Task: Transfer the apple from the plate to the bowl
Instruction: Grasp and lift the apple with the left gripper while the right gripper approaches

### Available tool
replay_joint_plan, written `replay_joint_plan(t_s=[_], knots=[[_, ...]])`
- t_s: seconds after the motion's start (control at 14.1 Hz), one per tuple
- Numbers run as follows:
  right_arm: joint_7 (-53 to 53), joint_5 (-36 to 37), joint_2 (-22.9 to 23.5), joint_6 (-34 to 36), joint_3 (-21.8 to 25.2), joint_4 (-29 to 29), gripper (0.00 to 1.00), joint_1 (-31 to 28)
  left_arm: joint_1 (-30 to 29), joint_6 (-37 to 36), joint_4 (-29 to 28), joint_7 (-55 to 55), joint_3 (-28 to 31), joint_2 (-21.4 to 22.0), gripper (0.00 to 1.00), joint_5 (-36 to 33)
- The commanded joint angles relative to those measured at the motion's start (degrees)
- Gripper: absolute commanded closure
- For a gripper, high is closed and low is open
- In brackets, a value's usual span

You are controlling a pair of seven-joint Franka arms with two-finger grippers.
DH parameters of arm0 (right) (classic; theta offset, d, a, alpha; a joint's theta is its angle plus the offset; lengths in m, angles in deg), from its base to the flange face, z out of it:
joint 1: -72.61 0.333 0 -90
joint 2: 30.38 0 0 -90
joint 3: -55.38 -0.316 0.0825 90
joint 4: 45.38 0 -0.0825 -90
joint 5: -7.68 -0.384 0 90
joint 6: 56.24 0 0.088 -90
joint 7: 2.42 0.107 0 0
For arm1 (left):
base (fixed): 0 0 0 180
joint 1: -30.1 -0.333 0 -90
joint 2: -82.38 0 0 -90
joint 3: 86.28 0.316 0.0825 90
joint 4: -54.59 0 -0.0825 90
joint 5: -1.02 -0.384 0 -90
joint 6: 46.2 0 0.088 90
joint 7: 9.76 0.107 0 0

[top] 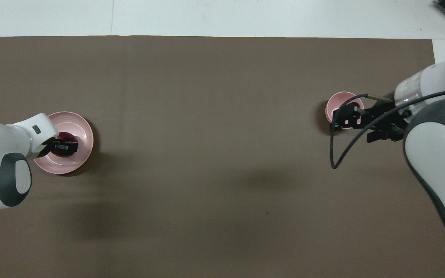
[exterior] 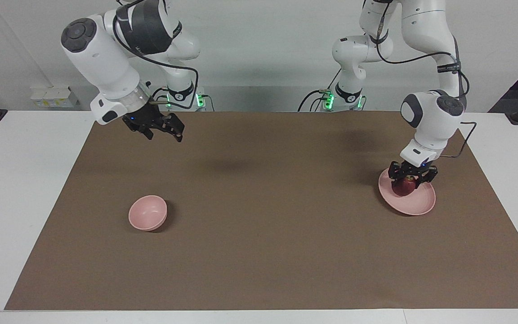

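The dark red apple (exterior: 403, 189) sits on the flat pale pink plate (exterior: 417, 204) toward the left arm's end of the table. My left gripper (exterior: 409, 180) is down on the plate, right over the apple and around its top. In the overhead view the left gripper (top: 66, 146) covers most of the apple (top: 65, 136) on the plate (top: 84, 131). The small deep pink bowl (exterior: 147, 212) stands empty toward the right arm's end. My right gripper (exterior: 165, 131) is open and empty, held high over the mat; in the overhead view the right gripper (top: 344, 117) overlaps the bowl (top: 342, 99).
A brown mat (exterior: 268, 225) covers most of the white table (exterior: 20, 180). Nothing else lies on it besides the plate and the bowl. A black cable (top: 334, 146) loops from the right arm.
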Motion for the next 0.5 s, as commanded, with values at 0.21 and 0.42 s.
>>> replay_joint_plan(t_s=[0.21, 0.42], knots=[[11.1, -11.7, 2.0, -5.7, -0.1, 2.3, 0.00, 3.1, 0.4, -4.3, 6.1, 1.4, -0.6, 0.7, 1.00, -0.6], [16.2, -15.3, 2.9, -7.2, -0.1, 3.6, 0.00, 5.1, 2.1, -19.0, 15.3, 0.7, -1.9, 1.0, 1.00, 4.2]])
